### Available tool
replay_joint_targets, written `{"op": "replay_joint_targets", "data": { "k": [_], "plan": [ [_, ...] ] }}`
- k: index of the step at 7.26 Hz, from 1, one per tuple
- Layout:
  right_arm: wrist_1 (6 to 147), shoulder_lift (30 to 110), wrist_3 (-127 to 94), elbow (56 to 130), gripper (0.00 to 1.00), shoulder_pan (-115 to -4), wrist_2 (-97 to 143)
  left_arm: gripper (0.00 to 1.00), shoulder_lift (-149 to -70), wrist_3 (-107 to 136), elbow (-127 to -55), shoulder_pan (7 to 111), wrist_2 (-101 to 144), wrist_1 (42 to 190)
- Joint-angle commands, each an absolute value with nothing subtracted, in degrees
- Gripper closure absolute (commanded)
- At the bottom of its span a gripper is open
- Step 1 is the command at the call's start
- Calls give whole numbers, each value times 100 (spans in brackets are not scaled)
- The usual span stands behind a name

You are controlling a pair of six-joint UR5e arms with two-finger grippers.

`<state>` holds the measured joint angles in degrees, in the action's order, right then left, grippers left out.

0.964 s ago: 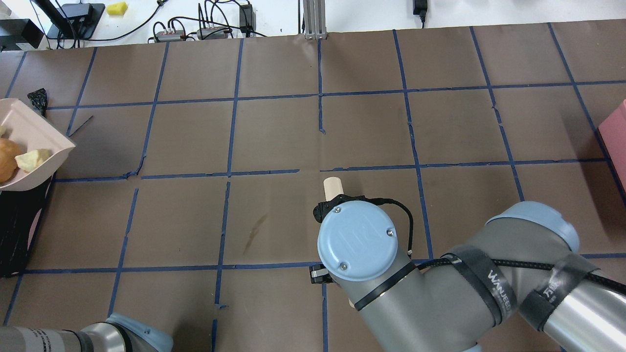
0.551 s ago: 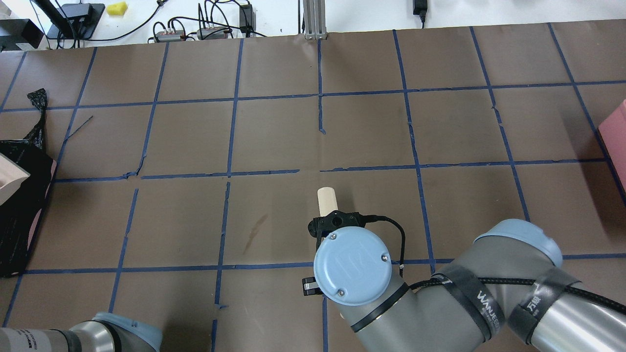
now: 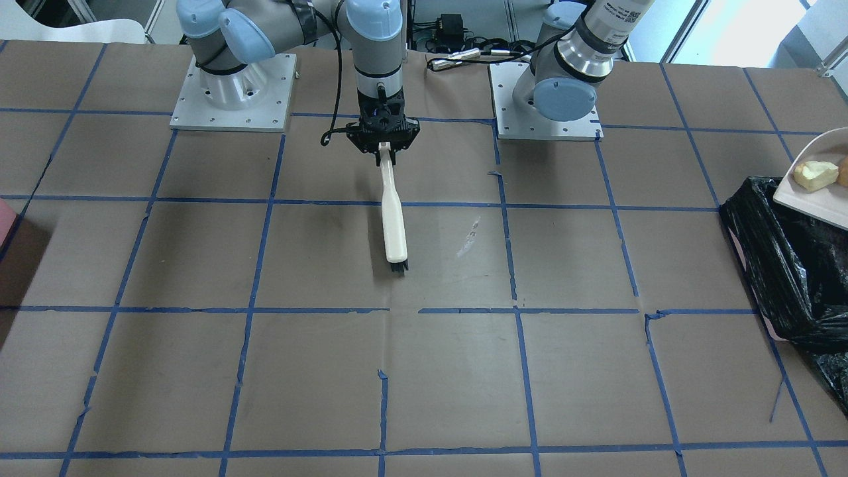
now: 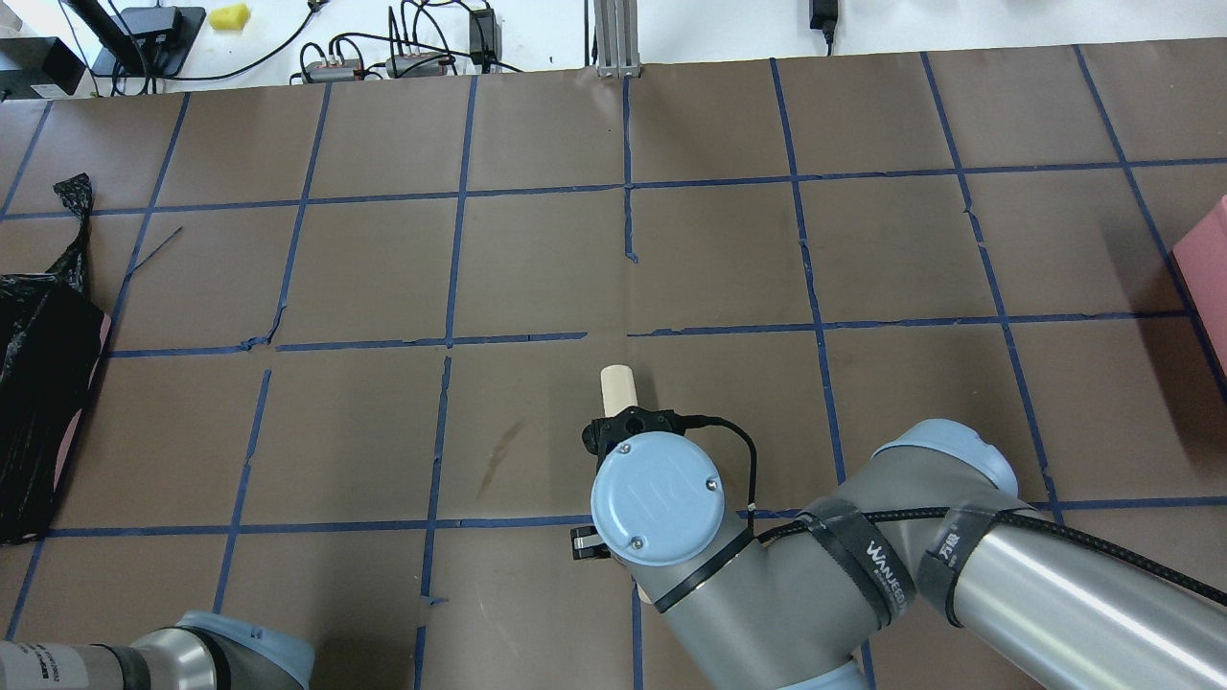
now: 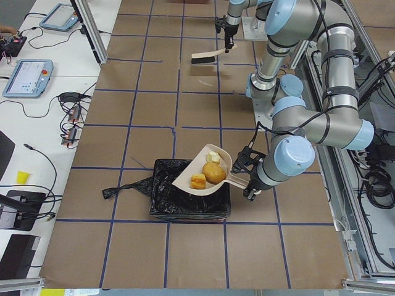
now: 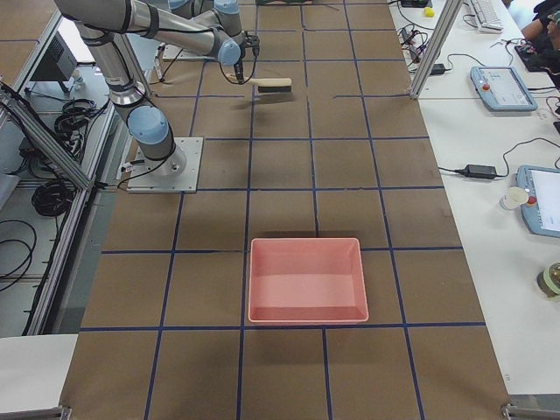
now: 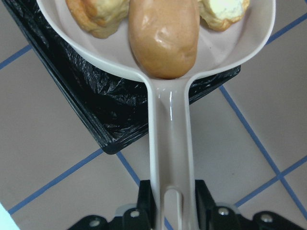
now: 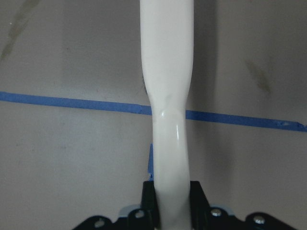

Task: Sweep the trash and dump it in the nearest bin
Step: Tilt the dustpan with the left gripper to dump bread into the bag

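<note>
My left gripper (image 7: 173, 201) is shut on the handle of a pale pink dustpan (image 7: 168, 124). The pan hangs over the bin (image 5: 163, 197), which is lined with a black bag. The trash lies in the pan: a smooth tan lump (image 7: 163, 36) between two crusty chunks (image 7: 98, 17) (image 7: 223, 9). At the table's middle my right gripper (image 3: 384, 149) is shut on the cream handle of a brush (image 3: 393, 218). The brush points away from the robot, its bristles near the table.
A pink tray (image 6: 306, 278) stands at the table's end on my right. The bin's black bag (image 4: 43, 383) spills over the brown table with its blue tape grid at the left edge. Cables and power bricks lie beyond the far edge.
The dustpan with the trash has slid out of the overhead view at the left edge. My right arm has drawn the brush back toward the robot and a little to the left.
</note>
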<state>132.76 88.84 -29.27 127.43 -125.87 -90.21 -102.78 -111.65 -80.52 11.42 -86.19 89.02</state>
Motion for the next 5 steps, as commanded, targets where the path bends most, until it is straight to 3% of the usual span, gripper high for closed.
{"op": "replay_joint_targets", "data": {
  "k": [1, 5],
  "plan": [
    [13368, 8789, -2961, 12753, 76, -12586, -9062, 98, -10432, -11241, -7981, 1143, -8859, 8466],
    [13368, 8780, -3006, 12779, 76, -12586, -9044, 98, -10643, -11206, -7945, 1387, -9095, 7731]
  ]
}}
